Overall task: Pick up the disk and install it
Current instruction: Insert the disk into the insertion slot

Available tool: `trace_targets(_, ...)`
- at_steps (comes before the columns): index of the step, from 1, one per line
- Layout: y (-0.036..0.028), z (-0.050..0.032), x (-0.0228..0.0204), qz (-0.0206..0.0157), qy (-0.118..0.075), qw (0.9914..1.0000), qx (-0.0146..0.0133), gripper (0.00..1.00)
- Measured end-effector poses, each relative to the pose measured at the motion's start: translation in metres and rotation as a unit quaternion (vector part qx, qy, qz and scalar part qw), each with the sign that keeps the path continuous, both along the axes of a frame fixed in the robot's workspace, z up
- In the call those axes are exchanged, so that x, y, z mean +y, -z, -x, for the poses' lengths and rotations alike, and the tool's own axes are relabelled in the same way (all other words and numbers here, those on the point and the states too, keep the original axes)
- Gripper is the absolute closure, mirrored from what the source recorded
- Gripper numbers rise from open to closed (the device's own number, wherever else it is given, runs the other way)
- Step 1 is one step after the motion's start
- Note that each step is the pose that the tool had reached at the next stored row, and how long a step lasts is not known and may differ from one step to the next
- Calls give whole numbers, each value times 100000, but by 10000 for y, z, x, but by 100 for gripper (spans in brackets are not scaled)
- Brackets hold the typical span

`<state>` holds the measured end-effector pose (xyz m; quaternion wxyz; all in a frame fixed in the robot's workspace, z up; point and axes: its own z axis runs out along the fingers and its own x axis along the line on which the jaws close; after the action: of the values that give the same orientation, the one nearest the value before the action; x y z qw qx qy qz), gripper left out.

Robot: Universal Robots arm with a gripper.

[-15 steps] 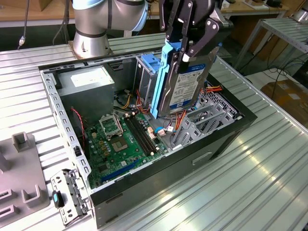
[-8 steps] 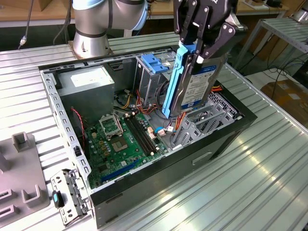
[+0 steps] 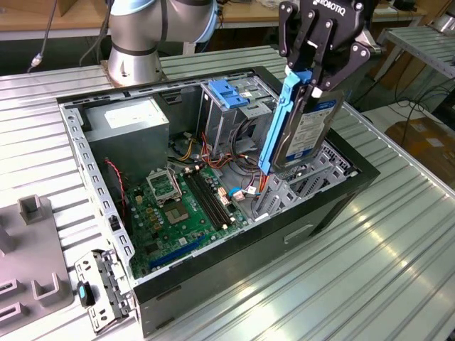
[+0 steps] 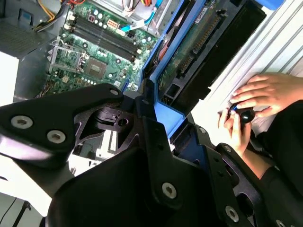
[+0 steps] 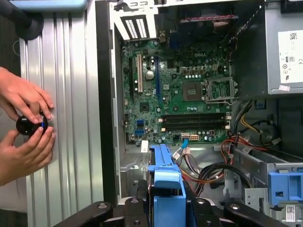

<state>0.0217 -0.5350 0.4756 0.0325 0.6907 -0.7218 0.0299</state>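
The disk (image 3: 311, 131) hangs on edge above the open computer case (image 3: 234, 263), white label facing the exterior view's right, blue side rail (image 3: 279, 121) toward the left. My black gripper (image 3: 313, 77) is partly open around its upper end. The lower end dips toward the grey drive bay (image 3: 288, 190) at the case's right side. In the second wrist view the disk's green circuit-board underside (image 4: 194, 52) runs away from my fingers (image 4: 156, 142). In the first wrist view the disk's blue rail (image 5: 165, 189) sits between the gripper's links.
Inside the case lie a green motherboard (image 3: 181, 206), a grey power-supply box (image 3: 131, 124) and a metal cage with a blue top (image 3: 231, 96), with loose cables (image 3: 238, 188) between them. A person's hands (image 5: 23, 123) hold a black knob beside the case. Grey fixtures (image 3: 32, 249) stand at the exterior view's left.
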Motion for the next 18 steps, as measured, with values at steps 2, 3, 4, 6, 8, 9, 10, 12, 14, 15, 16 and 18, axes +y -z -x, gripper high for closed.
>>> trace_targets(2,18,-59,-9,51,-3,100000,1,63)
trace_targets(3,32,-98,-15,81,1,100000,0,63)
trace_targets(4,50,-150,-22,127,2,100000,0,63)
trace_targets(6,77,-226,-28,200,-3,100000,0,63)
trace_targets(8,86,-262,-32,216,2,100000,1,63)
trace_targets(9,87,-270,-33,213,-1,100000,0,63)
trace_targets(10,87,-271,-33,218,1,100000,3,63)
trace_targets(12,88,-271,-33,212,7,100000,2,63)
trace_targets(14,88,-272,-33,209,0,100000,-1,63)
trace_targets(15,88,-272,-33,206,2,100000,1,63)
trace_targets(16,100,-294,-45,214,-179,100000,2,63)
trace_targets(18,126,-341,-58,214,-754,99997,1,63)
